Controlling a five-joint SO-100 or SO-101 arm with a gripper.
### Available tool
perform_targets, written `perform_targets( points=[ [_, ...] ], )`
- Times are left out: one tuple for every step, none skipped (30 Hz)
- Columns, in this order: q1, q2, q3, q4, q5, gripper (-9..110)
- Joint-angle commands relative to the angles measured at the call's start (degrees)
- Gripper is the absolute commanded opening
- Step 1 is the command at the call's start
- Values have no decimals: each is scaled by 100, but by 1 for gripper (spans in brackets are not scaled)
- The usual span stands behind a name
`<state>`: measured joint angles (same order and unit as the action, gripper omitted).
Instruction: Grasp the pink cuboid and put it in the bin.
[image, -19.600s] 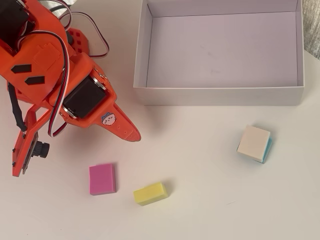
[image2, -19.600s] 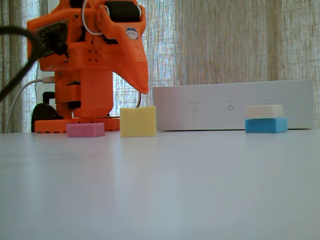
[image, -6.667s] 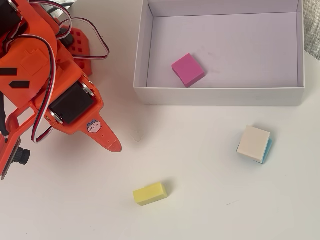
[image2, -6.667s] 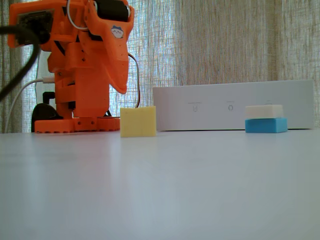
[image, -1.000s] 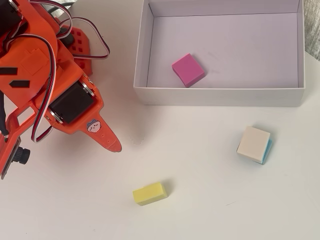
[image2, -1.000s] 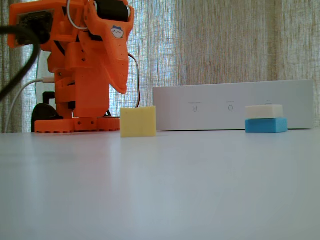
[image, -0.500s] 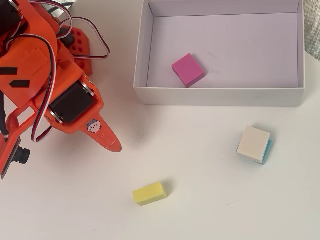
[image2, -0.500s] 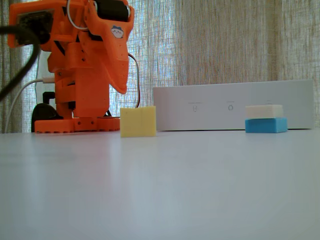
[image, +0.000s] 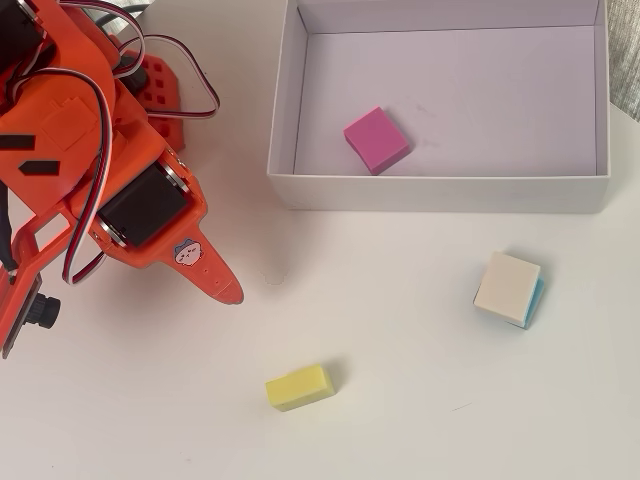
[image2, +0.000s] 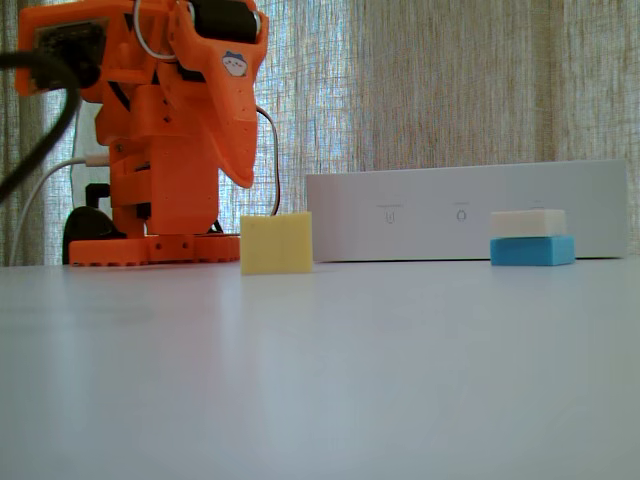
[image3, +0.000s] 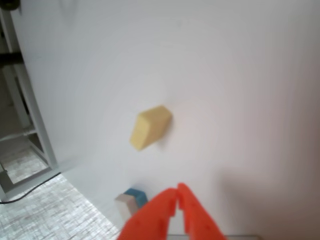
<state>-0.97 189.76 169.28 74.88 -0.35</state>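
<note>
Pink cuboid (image: 376, 139) flat on the floor inside the bin (image: 438, 190), near its front wall in the overhead view. Gripper (image3: 177, 196) pressed together, empty, above the counter (image: 400, 400), well apart from the bin.

A yellow block (image: 298, 386) is seen on the white table (image: 420, 420), w/ nothing touching it. A cream-topped block w/ blue sides (image: 508, 289) is set well apart, to its right in the overhead view.

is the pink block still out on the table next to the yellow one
No, in the overhead view the pink cuboid lies on the floor of the bin, away from the yellow block.
</note>
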Motion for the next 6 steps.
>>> perform_targets(
  points=[
    [0, -18, -35, 18, -44, -8],
    [0, -18, -35, 18, -44, -8],
    [0, -18, -35, 18, -44, -8],
    [0, -18, -35, 18, -44, -8],
    [0, -18, -35, 18, -44, -8],
    [0, -18, -35, 18, -44, -8]
  ],
)
